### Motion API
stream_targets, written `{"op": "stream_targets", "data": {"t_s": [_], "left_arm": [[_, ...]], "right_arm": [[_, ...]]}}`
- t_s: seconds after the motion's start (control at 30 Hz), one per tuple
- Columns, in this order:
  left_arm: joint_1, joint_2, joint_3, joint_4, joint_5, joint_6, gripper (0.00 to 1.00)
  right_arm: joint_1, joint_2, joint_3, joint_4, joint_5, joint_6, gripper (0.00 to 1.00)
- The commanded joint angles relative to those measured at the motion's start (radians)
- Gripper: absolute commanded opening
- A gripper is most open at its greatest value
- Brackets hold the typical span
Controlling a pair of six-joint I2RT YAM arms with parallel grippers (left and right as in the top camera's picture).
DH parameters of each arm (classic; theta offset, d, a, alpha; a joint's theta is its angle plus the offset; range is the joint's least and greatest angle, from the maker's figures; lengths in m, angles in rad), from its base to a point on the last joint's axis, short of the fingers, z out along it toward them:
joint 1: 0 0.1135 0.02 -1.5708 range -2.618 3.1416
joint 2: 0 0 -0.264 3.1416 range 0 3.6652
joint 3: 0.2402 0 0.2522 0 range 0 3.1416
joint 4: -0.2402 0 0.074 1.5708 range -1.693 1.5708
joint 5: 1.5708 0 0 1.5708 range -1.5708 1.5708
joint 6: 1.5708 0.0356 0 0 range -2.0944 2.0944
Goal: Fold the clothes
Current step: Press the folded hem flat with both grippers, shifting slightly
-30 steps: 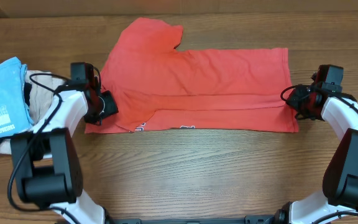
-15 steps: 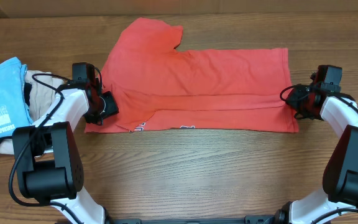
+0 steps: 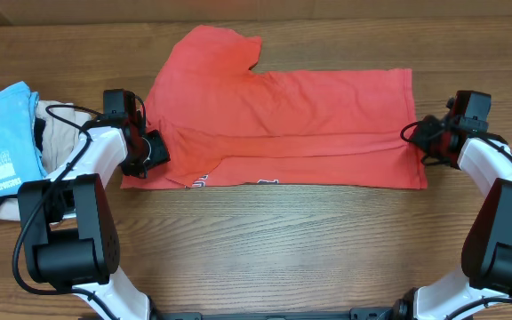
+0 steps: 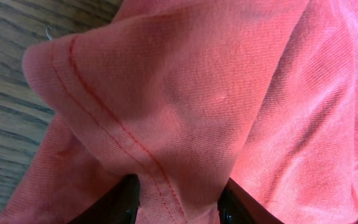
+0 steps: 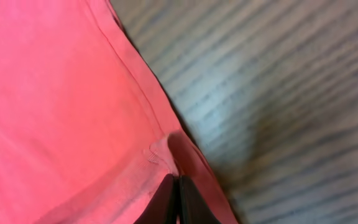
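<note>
— What is the table [image 3: 265, 240] like?
— It is brown wood with long lines in it.
— What lies on it?
— A red T-shirt [image 3: 283, 124] lies flat in the middle, partly folded. At the left edge is a small heap: a beige garment [image 3: 56, 142] on the wood, with a light blue tee [image 3: 3, 133] on top.

T-shirt [image 3: 283, 124] lies on the table [image 3: 283, 249] — other garments [image 3: 3, 133] heaped to its left.

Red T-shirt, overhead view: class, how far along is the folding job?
Done: red T-shirt shows one lengthwise fold. In hand: right pincer pinches an end of it, left pincer is part open at the other. Remaining: further folds, then the blue tee and beige garment beside it.
</note>
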Motion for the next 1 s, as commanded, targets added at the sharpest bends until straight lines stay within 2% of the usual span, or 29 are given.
{"op": "stream_targets", "data": {"t_s": [0.0,0.27,0.5,0.8,0.87,0.97], "left_arm": [[-0.002,0.068,-0.015,0.016,0.000,0.012,0.44],[-0.002,0.068,-0.015,0.038,0.000,0.011,0.45],[-0.002,0.068,-0.015,0.048,0.000,-0.007,0.45],[-0.002,0.068,-0.015,0.009,0.000,-0.006,0.45],[-0.002,0.068,-0.015,-0.002,-0.002,-0.006,0.45],[-0.002,0.068,-0.015,-0.013,-0.003,-0.006,0.45]], "right_arm": [[0.005,0.005,0.030,0.055,-0.009,-0.003,0.04],[0.005,0.005,0.030,0.147,-0.008,-0.003,0.04],[0.005,0.014,0.028,0.122,0.005,-0.003,0.14],[-0.032,0.014,0.026,-0.232,0.037,0.001,0.28],[-0.033,0.014,0.019,-0.280,0.037,0.000,0.34],[-0.033,0.014,-0.001,-0.313,0.044,-0.005,0.36]]}}
